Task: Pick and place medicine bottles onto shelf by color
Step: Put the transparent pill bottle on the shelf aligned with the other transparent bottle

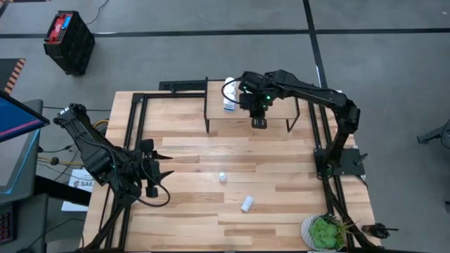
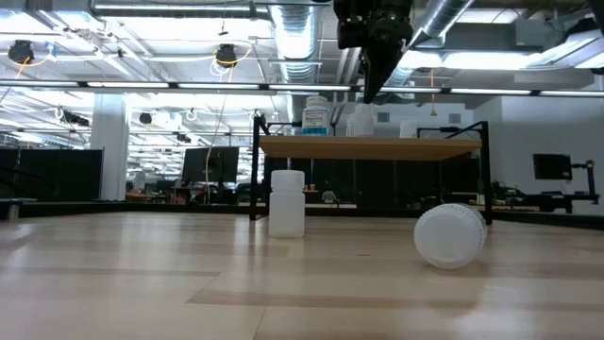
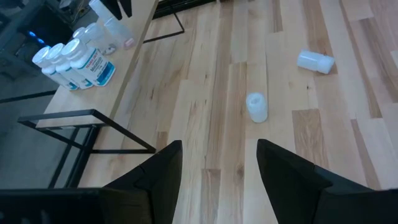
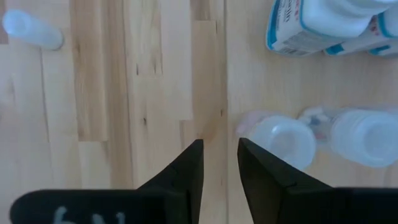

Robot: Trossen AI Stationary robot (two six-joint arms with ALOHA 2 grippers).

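Observation:
The shelf (image 1: pixel 281 112) stands at the table's far side. At its left end stand blue-labelled medicine bottles (image 3: pixel 74 62) with translucent ones (image 4: pixel 283 140) beside them. My right gripper (image 4: pixel 221 155) hangs above the shelf top, pointing down. Its fingers are open by a narrow gap with nothing between them, right beside a translucent bottle. In the low view its fingertips (image 2: pixel 368 94) are just above the bottles' caps. One white bottle (image 1: pixel 222 176) stands upright on the table and another (image 1: pixel 247 204) lies on its side. My left gripper (image 1: pixel 158 169) waits open over the table's left part.
A potted green plant (image 1: pixel 325 232) sits at the table's near right corner. Bare wood lies between the shelf and the two white bottles (image 3: pixel 257 107) (image 3: pixel 316 61). The shelf's black legs (image 1: pixel 207 116) stand on the table.

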